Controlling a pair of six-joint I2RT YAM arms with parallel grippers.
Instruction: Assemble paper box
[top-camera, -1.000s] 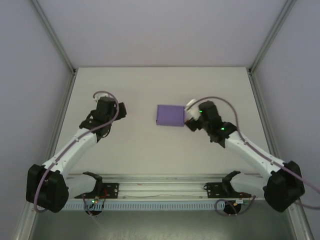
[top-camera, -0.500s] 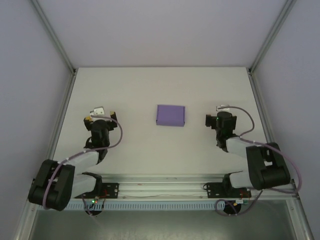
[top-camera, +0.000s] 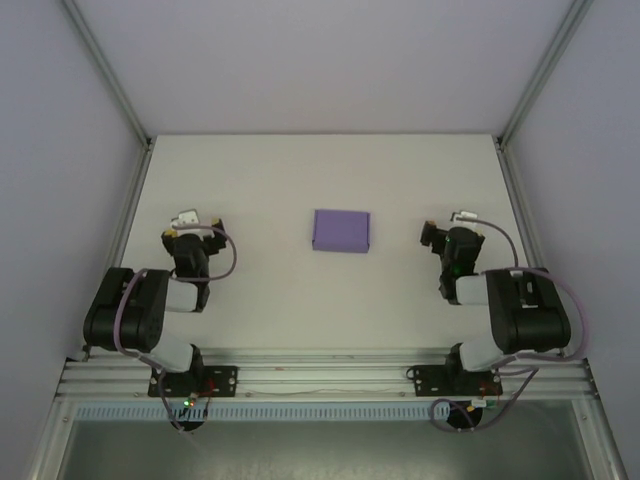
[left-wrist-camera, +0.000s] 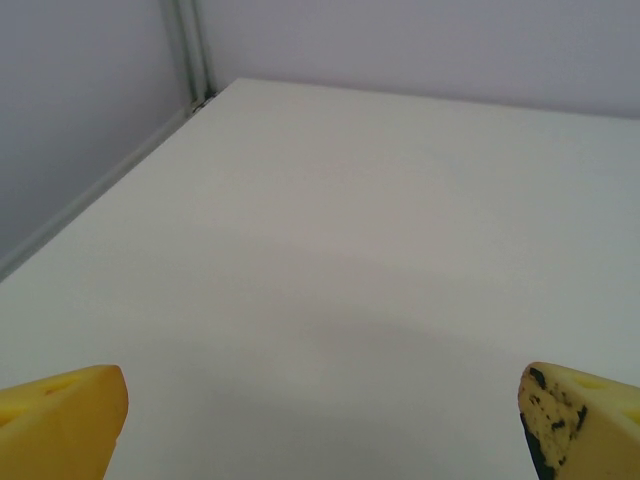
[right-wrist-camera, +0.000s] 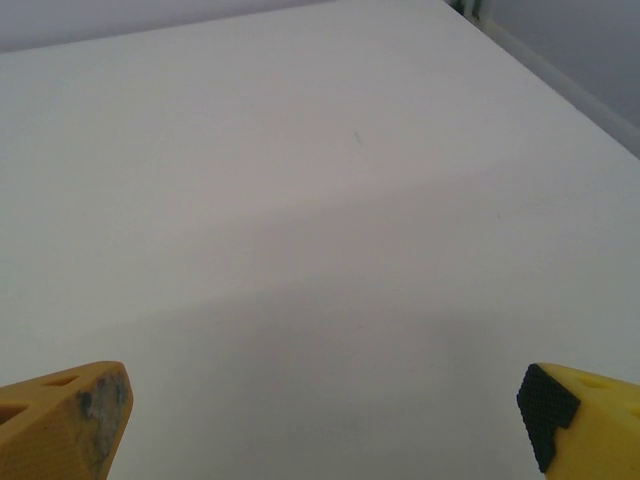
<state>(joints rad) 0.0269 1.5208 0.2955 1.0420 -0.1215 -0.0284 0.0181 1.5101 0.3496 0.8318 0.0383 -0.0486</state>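
The left pincer (top-camera: 192, 222) and right pincer (top-camera: 450, 228) both gape at their widest over the bare table (top-camera: 270, 180) and grip nothing. A second ago the arms reached toward the middle. Now they are folded back over their bases. The purple paper box (top-camera: 341, 230) lies closed between them, with the left pincer at its 9 o'clock and the right at 3, well apart.

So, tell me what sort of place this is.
Probably a robot test cell: a white table walled by plain panels on metal framing, a left arm and right arm on a rail, one purple box.
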